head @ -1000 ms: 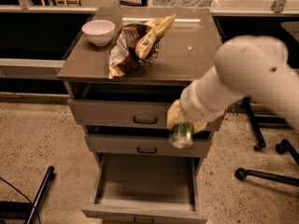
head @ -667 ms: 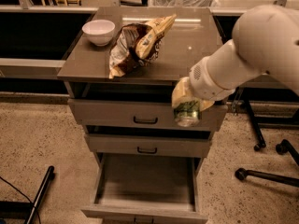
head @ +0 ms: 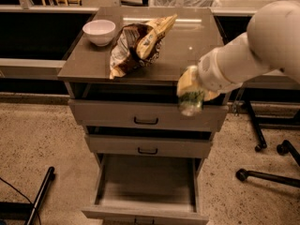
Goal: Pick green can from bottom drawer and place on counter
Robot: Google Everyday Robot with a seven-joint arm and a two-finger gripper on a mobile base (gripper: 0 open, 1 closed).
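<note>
The gripper (head: 191, 89), clamped around the green can (head: 190, 103) poking out beneath it, hovers at the counter's (head: 197, 36) front edge, with the chip bag (head: 138, 43) up-left and the open bottom drawer (head: 145, 213) below-left.

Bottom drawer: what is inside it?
The bottom drawer shows only its bare floor; its back, under the middle drawer, is hidden. The gripper holds the green can up at the front edge of the counter.

speckled tan floor (head: 37, 139), black chair legs (head: 272, 178)
</note>
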